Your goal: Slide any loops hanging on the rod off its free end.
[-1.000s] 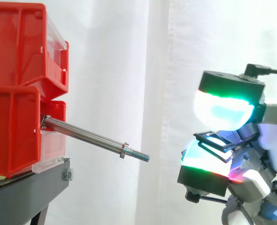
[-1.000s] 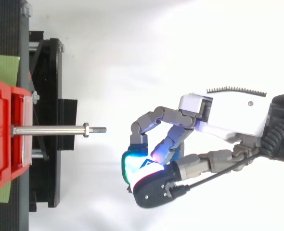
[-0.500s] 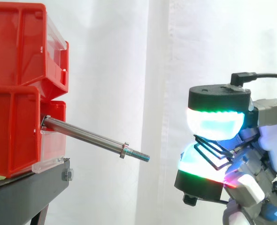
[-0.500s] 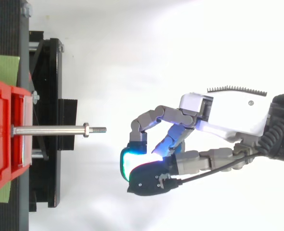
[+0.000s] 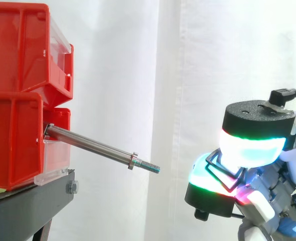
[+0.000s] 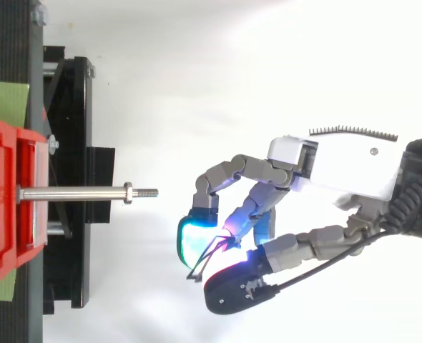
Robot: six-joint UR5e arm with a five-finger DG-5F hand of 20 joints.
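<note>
The steel rod point(image 5: 93, 145) sticks out of the lower red bin point(image 5: 12, 140) and slopes down to a threaded free end point(image 5: 150, 167). Nothing hangs on it, as the top view of the rod point(image 6: 75, 193) also shows. My hand point(image 6: 340, 171) hovers to the right of the free end, a clear gap away and slightly lower. Its curled fingers and thumb glow cyan and green and pinch a thin black loop point(image 5: 219, 167) between their pads. In the top view the loop point(image 6: 205, 259) spans the gap between a fingertip pad point(image 6: 195, 239) and the thumb.
Two red bins are stacked on a black stand point(image 5: 27, 201) at the left, the upper bin point(image 5: 17, 50) above the rod. A white curtain hangs behind. Open air lies between the rod's tip and my hand.
The thumb pad has swung away from the fingertip, widening the gap, so more of the black loop shows. The hand itself has not shifted. The rod has not moved.
</note>
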